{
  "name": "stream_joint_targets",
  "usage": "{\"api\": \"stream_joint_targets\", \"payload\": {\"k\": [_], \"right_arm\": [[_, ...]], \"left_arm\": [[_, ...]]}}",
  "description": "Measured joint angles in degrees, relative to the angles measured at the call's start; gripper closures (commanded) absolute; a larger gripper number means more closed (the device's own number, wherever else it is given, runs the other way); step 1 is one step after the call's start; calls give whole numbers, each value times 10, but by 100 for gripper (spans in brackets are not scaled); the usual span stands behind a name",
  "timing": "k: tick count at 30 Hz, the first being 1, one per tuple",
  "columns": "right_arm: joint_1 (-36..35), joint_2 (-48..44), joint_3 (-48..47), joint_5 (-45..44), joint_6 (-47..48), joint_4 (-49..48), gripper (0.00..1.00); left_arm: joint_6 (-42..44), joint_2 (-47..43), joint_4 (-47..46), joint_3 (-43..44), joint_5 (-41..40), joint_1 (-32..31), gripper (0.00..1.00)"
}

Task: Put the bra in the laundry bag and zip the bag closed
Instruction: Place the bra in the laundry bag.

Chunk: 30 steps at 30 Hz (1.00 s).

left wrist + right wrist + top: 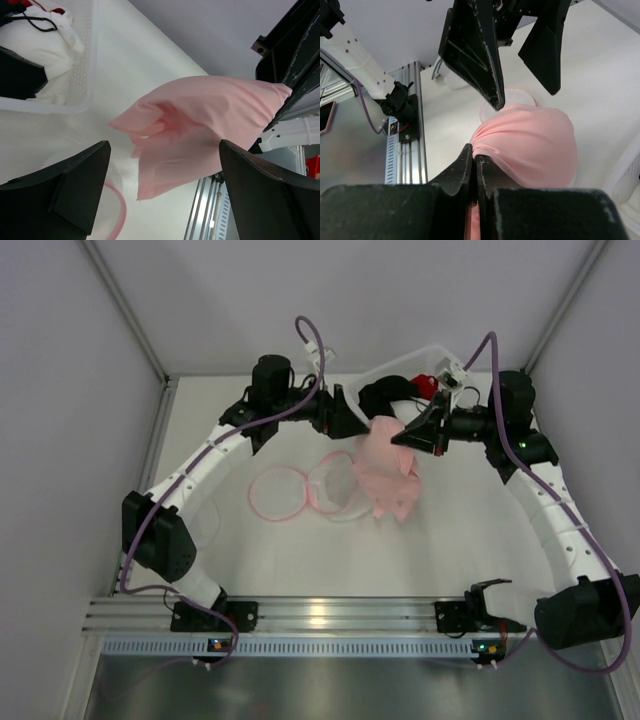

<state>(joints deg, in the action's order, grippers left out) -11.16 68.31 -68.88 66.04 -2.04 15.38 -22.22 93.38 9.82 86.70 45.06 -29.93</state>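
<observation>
- A metal rail runs along the near edge of the white tabletop, with both arm bases bolted to it.
- The laundry bag lies flat on the tabletop about mid-way back. It is open, with a pink-rimmed round half on the left and a pale mesh half to its right.
- The pink bra is off the tabletop and outside the bag, hanging just right of the mesh half. Its lower end is over or against that half's edge; I cannot tell whether they touch.
- The right gripper has its fingers clamped together on a bunched upper edge of the bra and carries it.
- The left gripper faces the bra from the left with its fingers spread wide, holding nothing.
- A clear bin sits at the back, holding black, red and white clothes.
</observation>
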Motion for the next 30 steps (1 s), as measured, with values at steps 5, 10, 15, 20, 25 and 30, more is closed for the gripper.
{"api": "stream_joint_targets", "payload": {"k": [5,10,15,20,25,30], "right_arm": [[0,0,0,20,33,29,100],[0,0,0,47,48,35,100],[-1,1,-3,62,56,37,100],[-5,2,-7,61,60,41,100],[-5,3,-7,56,61,42,100],[-5,10,-7,43,61,41,100]], "left_arm": [[61,-47,12,-54,41,49,4],[141,-93,15,-93,52,57,5],[170,-73,15,-90,87,50,11],[188,-40,19,-83,105,23,26],[197,-38,22,-78,126,-10,48],[177,-39,-6,-79,140,-18,86]]}}
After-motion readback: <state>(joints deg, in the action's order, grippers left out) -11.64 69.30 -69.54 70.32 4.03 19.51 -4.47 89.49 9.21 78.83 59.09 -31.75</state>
